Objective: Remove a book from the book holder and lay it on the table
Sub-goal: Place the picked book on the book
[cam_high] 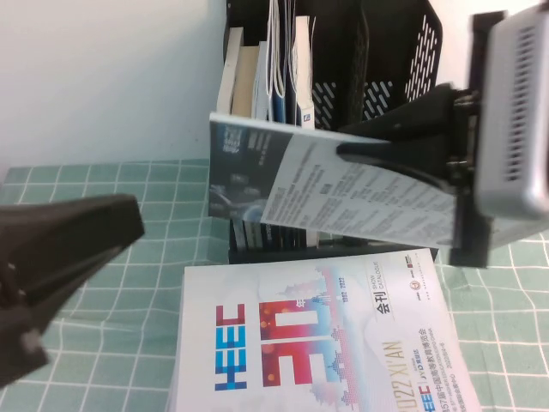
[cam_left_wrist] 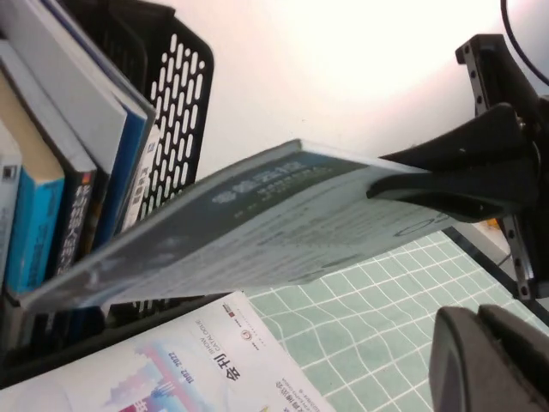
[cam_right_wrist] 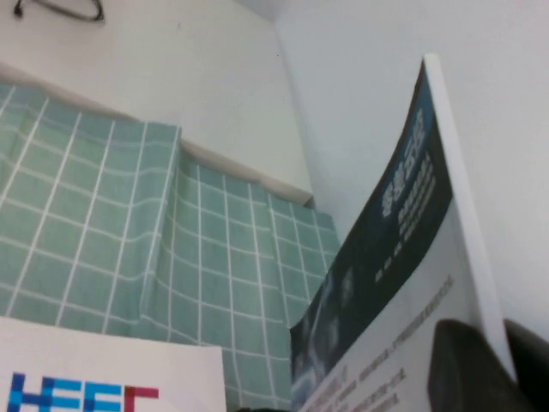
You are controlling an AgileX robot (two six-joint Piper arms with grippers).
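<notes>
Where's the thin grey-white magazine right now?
In the high view the thin grey-white magazine hangs mid-air, centre-right, clamped in the right claw, before the tall black mesh book holder and above the white HEEC magazine. The left claw sits low left.

White "HEEC 30" magazine (cam_high: 317,339) lies flat, cover up, red and blue print, near front edge of high view. Row of upright books (cam_high: 266,73) stands behind it: cream spine, white covers, blue spines. Plain white wall (cam_high: 103,77) at back.
</notes>
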